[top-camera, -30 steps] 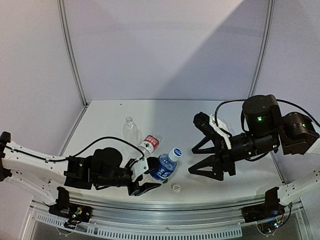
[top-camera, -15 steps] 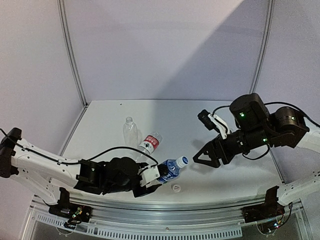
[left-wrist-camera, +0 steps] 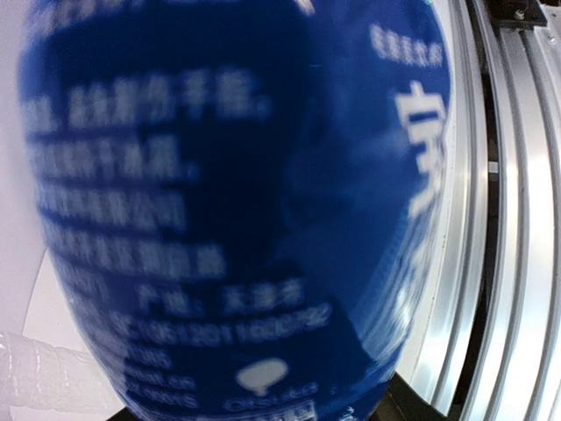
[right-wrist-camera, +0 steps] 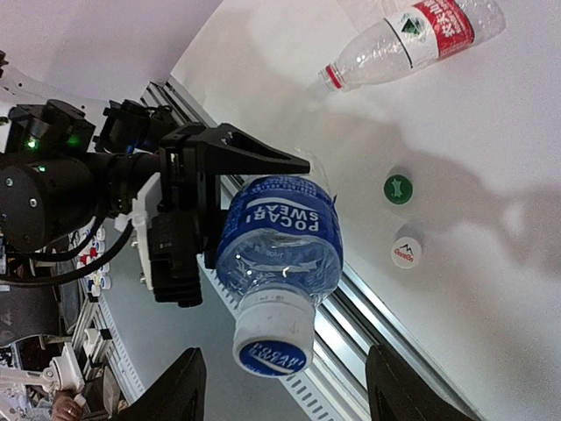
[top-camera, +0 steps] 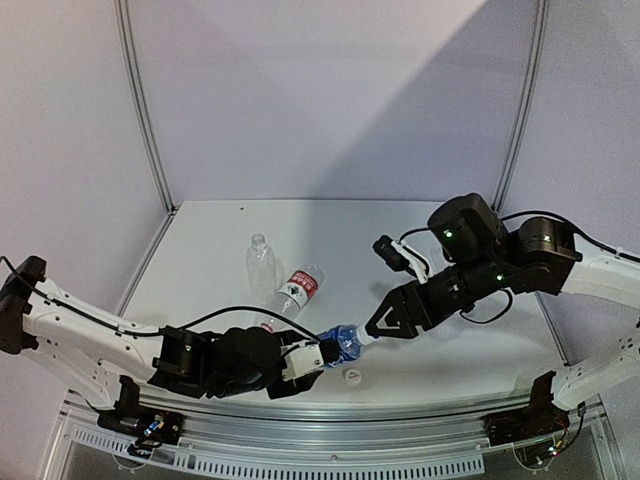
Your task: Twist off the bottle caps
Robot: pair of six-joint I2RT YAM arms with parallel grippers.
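My left gripper (top-camera: 312, 356) is shut on the blue-label bottle (top-camera: 340, 344) and holds it on its side above the table's front edge. Its label (left-wrist-camera: 237, 202) fills the left wrist view. The bottle's white cap with a blue top (right-wrist-camera: 273, 338) points at my right gripper (right-wrist-camera: 285, 390), which is open, its fingers either side of the cap and not touching it. In the top view the right gripper (top-camera: 372, 328) is at the cap. A red-label bottle (top-camera: 300, 287) and an unlabelled bottle (top-camera: 260, 262) lie on the table behind.
A loose white cap (top-camera: 351, 374) and a green cap (right-wrist-camera: 398, 189) lie on the table near the front edge. The aluminium rail (left-wrist-camera: 491, 219) runs along that edge just below the held bottle. The red-label bottle (right-wrist-camera: 412, 35) has no cap on.
My left gripper has lowered the blue-label bottle and tipped it flatter. My right arm has swung left and down, bringing its open fingers to the cap.
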